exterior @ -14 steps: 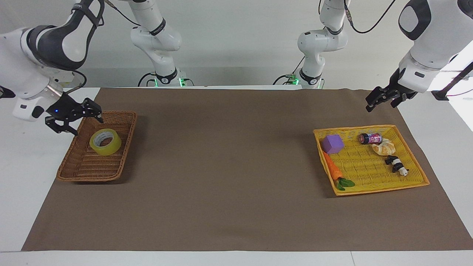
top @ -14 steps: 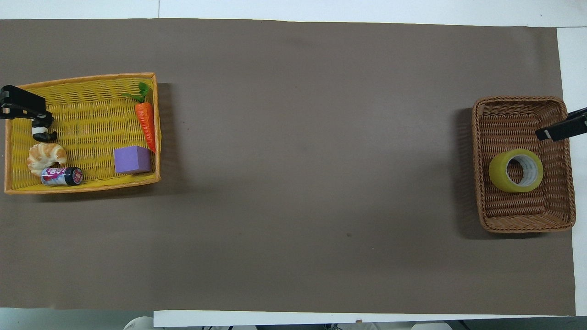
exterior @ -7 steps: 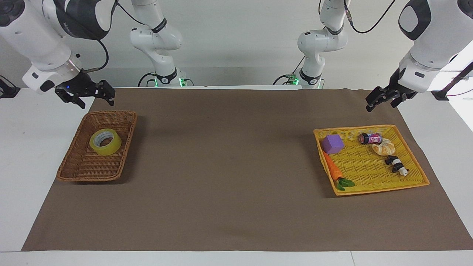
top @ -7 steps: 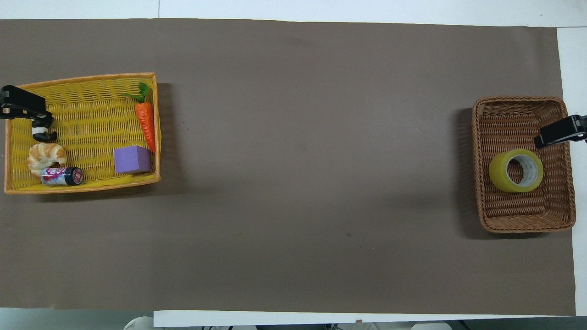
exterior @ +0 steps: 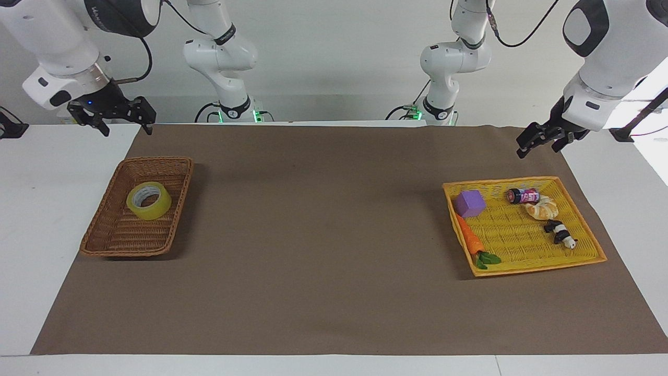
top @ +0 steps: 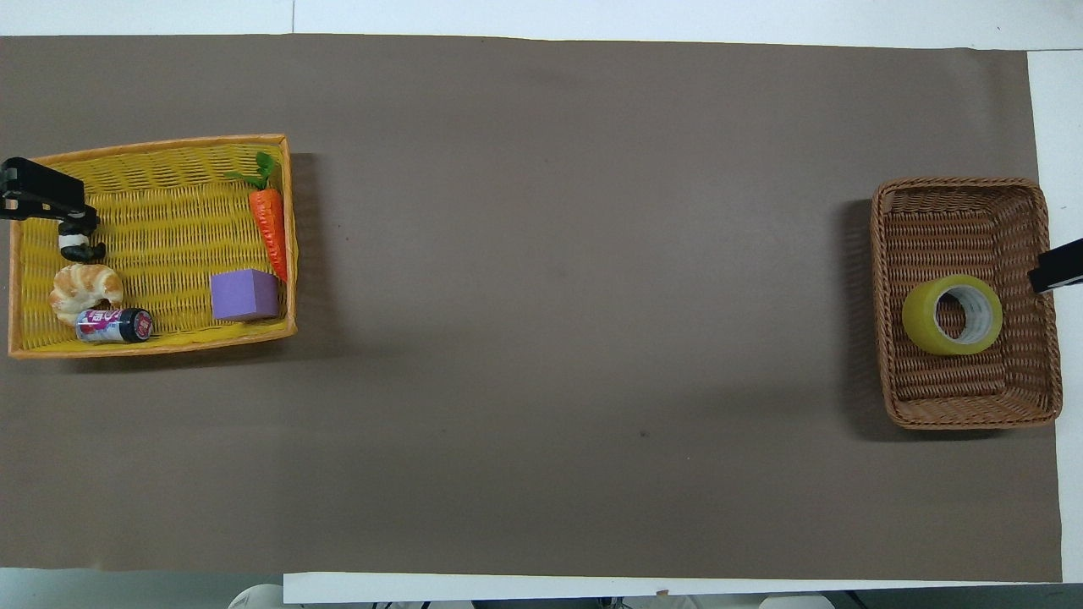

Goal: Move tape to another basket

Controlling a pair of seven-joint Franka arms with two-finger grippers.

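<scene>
The yellow tape [exterior: 148, 201] lies flat in the dark-brown wicker basket [exterior: 125, 245] at the right arm's end of the table; it also shows in the overhead view [top: 952, 315], in the basket [top: 964, 414]. My right gripper [exterior: 128, 130] is open and empty, raised over the table edge on the robots' side of the basket, clear of the tape; only its tip [top: 1058, 275] shows from above. My left gripper [exterior: 540, 146] is open and empty, and waits in the air over the yellow tray's corner [top: 42, 194].
A flat yellow woven tray [exterior: 522, 266] at the left arm's end holds a purple block [exterior: 470, 202], a carrot [exterior: 469, 240], a small can [exterior: 523, 196], a croissant [exterior: 543, 210] and a panda figure [exterior: 561, 233]. A brown mat [exterior: 323, 235] covers the table.
My right gripper has risen from the brown basket's rim and pulled back toward the robots. The tape has stayed in the basket. The left arm has not moved.
</scene>
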